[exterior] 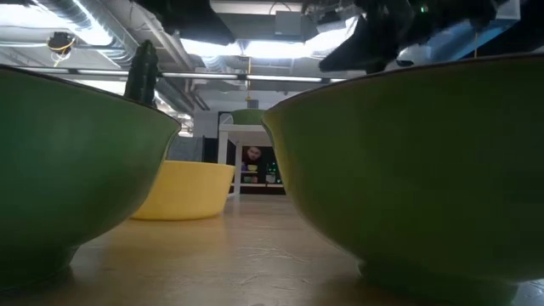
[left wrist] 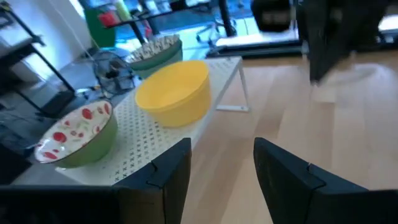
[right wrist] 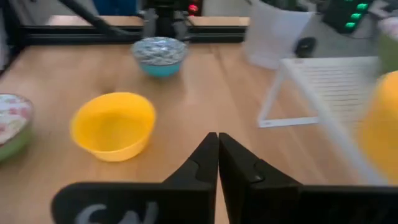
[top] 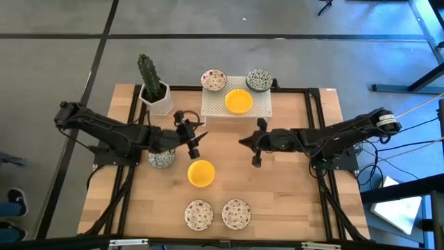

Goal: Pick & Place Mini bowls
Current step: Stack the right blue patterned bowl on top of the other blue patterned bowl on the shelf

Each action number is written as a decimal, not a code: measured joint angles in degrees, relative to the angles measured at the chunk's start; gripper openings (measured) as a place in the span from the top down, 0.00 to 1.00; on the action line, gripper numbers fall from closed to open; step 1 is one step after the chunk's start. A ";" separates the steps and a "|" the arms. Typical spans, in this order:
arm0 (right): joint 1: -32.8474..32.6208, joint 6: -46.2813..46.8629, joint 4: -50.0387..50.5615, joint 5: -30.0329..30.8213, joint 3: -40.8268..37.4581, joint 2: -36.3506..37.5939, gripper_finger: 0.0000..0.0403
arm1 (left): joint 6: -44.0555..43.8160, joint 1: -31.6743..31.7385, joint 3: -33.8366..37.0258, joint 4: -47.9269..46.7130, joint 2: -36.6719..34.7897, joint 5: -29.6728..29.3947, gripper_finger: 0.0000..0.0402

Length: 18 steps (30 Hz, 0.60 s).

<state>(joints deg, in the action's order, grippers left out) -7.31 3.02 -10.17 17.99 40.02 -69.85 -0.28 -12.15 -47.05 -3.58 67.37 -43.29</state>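
Observation:
Several mini bowls show. A yellow one (top: 201, 173) (right wrist: 113, 124) stands on the table between the arms. Two red-speckled ones (top: 198, 214) (top: 236, 214) stand near the front edge, and a grey-green one (top: 161, 158) (right wrist: 159, 55) under the left arm. On the white perforated stand (top: 236, 111) (left wrist: 155, 143) rest a yellow bowl (top: 238, 101) (left wrist: 177, 93), a red-speckled one (top: 214, 80) (left wrist: 78, 134) and a grey-green one (top: 259, 80). My left gripper (top: 196, 141) (left wrist: 221, 168) hovers open in front of the stand. My right gripper (top: 246, 143) (right wrist: 217, 155) hovers shut to the right of the table's yellow bowl.
A white pot with a cactus (top: 154, 90) stands at the far left, beside the stand. In the low view two bowls (exterior: 76, 170) (exterior: 416, 170) fill the foreground, with the yellow bowl (exterior: 183, 189) behind. Bare wood (top: 291, 187) lies on the right half of the table.

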 joint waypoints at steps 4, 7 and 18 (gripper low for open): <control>0.02 -0.31 -6.51 -2.65 -2.81 -2.29 0.88 | -4.17 -4.11 -0.31 -0.05 1.27 -1.54 0.60; 0.02 -1.98 -6.35 -3.88 -2.59 -3.25 0.80 | -8.50 -6.92 -0.97 -2.18 2.52 0.77 0.63; -1.17 -1.46 -6.55 -6.07 -1.78 -3.29 0.68 | -27.66 -14.91 -1.88 -27.80 2.45 17.22 0.67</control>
<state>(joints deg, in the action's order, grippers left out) -8.49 1.56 -16.72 11.92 38.24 -73.14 -27.94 -27.06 -48.93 -31.39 69.82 -26.07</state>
